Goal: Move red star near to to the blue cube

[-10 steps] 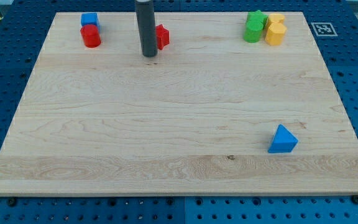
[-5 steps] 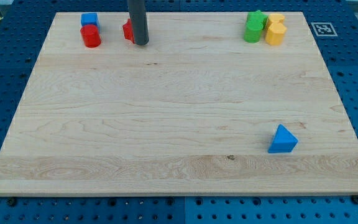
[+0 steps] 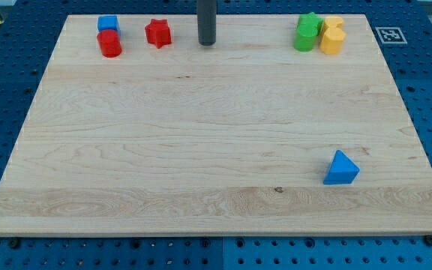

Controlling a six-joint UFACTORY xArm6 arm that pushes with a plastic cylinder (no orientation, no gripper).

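My tip (image 3: pixel 206 43) stands right of the red star (image 3: pixel 157 33) — blue cube (image 3: pixel 108 23) further left.

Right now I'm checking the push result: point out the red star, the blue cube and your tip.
red star (image 3: pixel 157 33), camera view, centre of its top face.
blue cube (image 3: pixel 108 23), camera view, its top face.
my tip (image 3: pixel 206 42), camera view, the rod's very end, right of the star.

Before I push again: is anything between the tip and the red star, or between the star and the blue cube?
Nothing visible either way. My tip stands to the view's right of the red star, bare board between. The blue cube lies to the star's left; the red cylinder sits just below the cube, beside the path.
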